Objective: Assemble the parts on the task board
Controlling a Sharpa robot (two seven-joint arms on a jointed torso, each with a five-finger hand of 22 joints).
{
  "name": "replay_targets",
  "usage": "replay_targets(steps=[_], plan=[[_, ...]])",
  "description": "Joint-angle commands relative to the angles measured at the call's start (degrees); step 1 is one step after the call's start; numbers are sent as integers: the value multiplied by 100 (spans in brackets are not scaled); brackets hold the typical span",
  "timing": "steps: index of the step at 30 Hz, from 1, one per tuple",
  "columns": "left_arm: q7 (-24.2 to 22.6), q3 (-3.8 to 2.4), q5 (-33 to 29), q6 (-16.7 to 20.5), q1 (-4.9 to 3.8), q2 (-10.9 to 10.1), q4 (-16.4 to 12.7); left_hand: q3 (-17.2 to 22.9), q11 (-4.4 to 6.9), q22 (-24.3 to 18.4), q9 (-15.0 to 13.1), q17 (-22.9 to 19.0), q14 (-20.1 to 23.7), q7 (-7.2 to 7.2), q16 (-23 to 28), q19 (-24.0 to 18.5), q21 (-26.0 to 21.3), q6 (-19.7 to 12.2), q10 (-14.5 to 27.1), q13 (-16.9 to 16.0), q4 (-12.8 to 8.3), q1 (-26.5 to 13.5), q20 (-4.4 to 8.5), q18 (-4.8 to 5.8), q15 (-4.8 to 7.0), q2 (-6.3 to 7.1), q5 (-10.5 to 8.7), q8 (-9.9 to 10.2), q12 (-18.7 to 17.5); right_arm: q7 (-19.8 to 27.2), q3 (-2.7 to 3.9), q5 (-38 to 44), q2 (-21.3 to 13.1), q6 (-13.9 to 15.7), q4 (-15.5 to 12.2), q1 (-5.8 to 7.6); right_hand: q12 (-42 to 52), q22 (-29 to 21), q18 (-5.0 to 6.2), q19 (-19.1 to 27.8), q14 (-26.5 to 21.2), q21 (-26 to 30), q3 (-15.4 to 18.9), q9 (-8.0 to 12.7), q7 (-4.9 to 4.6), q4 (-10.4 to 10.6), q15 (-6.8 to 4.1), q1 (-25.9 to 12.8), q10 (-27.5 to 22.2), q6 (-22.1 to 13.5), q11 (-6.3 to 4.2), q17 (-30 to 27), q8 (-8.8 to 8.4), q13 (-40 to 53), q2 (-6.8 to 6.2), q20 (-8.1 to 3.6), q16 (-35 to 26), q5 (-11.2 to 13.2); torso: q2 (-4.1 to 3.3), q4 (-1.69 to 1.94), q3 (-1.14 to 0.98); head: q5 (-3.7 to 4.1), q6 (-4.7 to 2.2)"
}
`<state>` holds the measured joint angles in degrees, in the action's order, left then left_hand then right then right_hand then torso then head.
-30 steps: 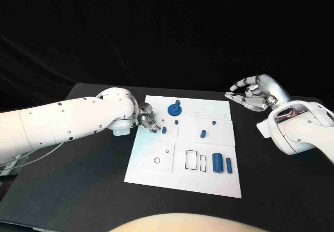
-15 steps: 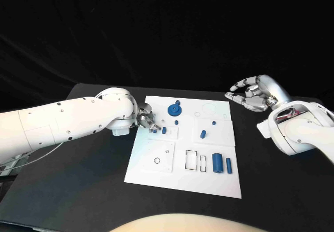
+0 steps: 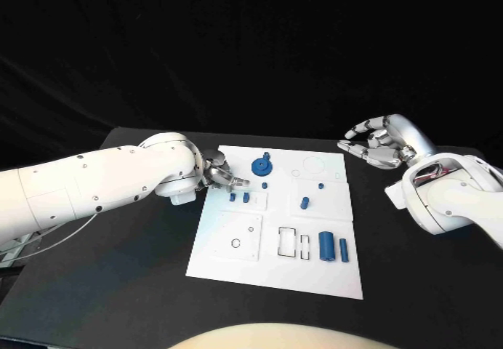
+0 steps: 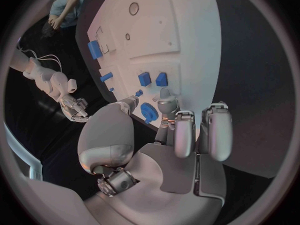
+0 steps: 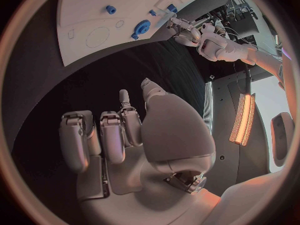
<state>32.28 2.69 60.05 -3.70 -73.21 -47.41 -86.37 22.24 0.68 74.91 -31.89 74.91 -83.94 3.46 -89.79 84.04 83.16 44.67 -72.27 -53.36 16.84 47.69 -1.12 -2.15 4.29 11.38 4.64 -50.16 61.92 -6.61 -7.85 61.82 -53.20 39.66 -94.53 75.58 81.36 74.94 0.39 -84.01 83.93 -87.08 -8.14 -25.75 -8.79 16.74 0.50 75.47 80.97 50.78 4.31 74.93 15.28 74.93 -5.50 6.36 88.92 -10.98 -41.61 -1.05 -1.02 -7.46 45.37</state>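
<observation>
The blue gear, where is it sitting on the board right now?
In the head view the blue gear sits near the task board's far edge, left of centre, just right of the left hand.

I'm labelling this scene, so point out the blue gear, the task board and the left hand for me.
Blue gear [image 3: 261,169]: head view, on the gear's round face.
Task board [image 3: 275,276]: head view, on a bare near part of the plate.
Left hand [image 3: 220,177]: head view, on the silver fingers.
</observation>
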Motion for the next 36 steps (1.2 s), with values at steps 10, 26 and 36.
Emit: replay_targets(steps=[10, 26, 36], plan=[[-1953, 39, -251, 1776, -2, 74, -2, -198, -440, -1494, 262, 361, -34, 473, 894, -940, -1188, -1029, 1732, 1337, -149, 1530, -348, -432, -416, -257, 107, 247, -1113, 53, 0, 46, 6, -29, 9, -12, -41, 1286, 52, -395, 516, 32, 43, -6, 4, 4, -47, -75, 0, -57, -21, 1125, 35, 490, -12, -23, -26, -26, -1, 18, -1, 61, -36], [-2719, 185, 2431, 2186, 145, 470, 66, 1204, -675, -3416, 1371, -1688, 1274, 617, 2291, -2016, -2818, -703, 2568, 3141, -657, 3503, -576, -761, -599, 524, 10, 1298, -2780, 66, 0, 74, 26, -93, 15, -22, -80, 1265, 61, -375, 511, 67, 13, -12, 6, -14, -50, -30, -37, -75, -25, 1107, 53, 451, 7, -26, -35, -168, -2, 5, 9, 114, -96], [-2277, 197, 3042, 1361, 164, 620, 144, 1034, -620, -2254, 1628, -1275, 783, 529, 1641, -1326, -1891, -456, 2459, 3553, -681, 3414, -527, -562, -557, 530, -3, 1612, -3038, 69, 0, 82, 35, -93, 16, -32, -85, 1269, 59, -379, 510, 61, 12, -12, 6, -14, -50, -28, -41, -76, -25, 1103, 54, 446, 7, -26, -37, -180, -5, -5, 6, 116, -113]])
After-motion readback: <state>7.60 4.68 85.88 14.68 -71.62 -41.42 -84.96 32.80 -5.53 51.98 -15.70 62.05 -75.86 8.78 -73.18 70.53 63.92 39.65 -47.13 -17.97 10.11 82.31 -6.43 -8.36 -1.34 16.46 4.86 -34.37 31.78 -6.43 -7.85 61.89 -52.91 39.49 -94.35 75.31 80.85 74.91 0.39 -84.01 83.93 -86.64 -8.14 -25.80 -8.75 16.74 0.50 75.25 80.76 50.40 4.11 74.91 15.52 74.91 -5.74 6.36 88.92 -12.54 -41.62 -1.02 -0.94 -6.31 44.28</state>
